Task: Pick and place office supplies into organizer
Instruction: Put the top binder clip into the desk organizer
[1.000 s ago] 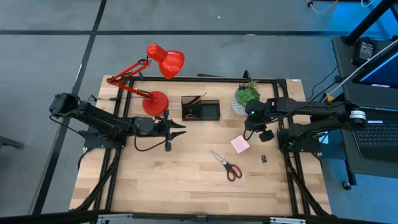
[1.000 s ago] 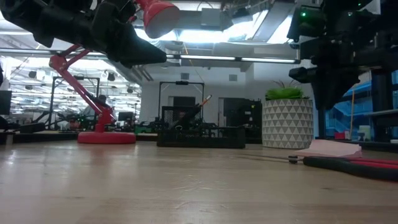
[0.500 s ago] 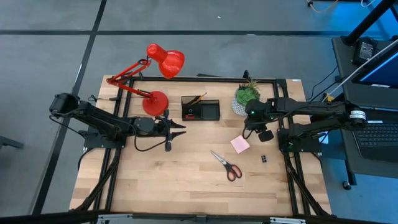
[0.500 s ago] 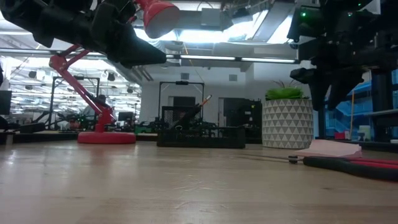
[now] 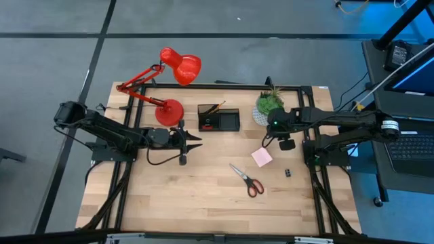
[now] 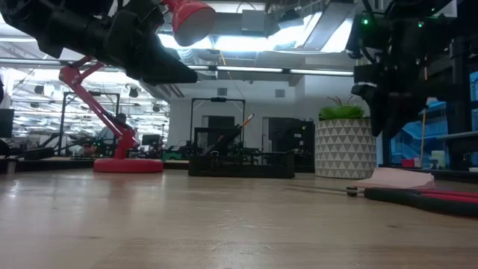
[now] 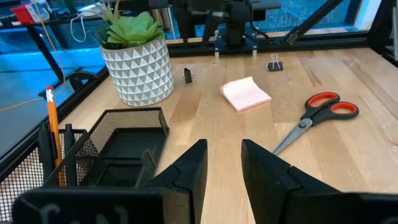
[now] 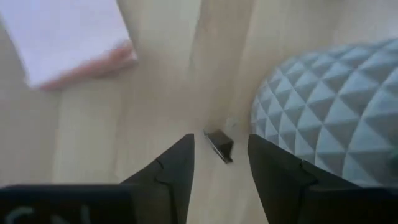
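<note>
Right gripper (image 8: 221, 165) lining up on a small binder clip (image 8: 219, 145) beside the plant pot (image 8: 336, 106).

Fingers are spread, clip on the table between them, just off the pot's base and near the pink sticky pad (image 5: 262, 157). We should drop straight down, keep the far finger clear of the pot, centre the clip before closing. Left gripper (image 7: 222, 165) waits, fingers parted, near the organizer (image 5: 218, 118); scissors (image 5: 247, 179) lie mid-table.

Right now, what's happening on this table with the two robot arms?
The robot is tidying office supplies into the organizer. The right gripper, fingers open, hangs over a small black clip lying beside the plant pot, not yet grasping it. The left gripper waits open near the organizer, holding nothing. The sticky-note pad, scissors and another clip lie loose on the table.
</note>
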Robot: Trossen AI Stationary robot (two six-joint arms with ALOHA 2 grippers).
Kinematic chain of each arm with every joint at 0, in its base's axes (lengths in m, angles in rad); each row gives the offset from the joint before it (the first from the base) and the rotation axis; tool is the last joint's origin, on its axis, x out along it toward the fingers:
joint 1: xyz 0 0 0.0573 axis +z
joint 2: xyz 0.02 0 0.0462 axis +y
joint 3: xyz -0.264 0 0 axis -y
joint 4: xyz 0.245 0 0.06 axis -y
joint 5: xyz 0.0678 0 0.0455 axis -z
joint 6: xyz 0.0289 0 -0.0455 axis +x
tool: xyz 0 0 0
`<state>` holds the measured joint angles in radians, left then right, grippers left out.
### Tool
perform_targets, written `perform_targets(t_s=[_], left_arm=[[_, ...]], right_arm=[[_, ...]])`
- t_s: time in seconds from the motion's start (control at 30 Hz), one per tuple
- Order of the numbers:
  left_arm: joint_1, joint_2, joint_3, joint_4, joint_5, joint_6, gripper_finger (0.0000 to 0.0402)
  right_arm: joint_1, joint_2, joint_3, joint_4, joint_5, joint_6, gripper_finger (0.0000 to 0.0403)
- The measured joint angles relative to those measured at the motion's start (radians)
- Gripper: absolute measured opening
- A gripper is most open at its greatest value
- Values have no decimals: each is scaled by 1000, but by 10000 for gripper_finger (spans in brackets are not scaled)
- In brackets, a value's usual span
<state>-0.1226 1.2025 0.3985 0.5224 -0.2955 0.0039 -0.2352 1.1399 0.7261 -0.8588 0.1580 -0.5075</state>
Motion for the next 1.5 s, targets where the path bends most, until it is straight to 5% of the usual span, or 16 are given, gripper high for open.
perform_targets(t_s=[0.5,0.93,1.2,1.5], left_arm=[[0,0,0,-2,0,0,93],[0,0,0,-3,0,0,93],[0,0,0,-3,0,0,93],[0,0,0,-3,0,0,93]], right_arm=[[23,2,-154,187,10,-180,153],[36,43,-175,236,13,-182,153],[38,119,-173,254,107,-187,153],[41,121,-173,248,107,-187,119]])
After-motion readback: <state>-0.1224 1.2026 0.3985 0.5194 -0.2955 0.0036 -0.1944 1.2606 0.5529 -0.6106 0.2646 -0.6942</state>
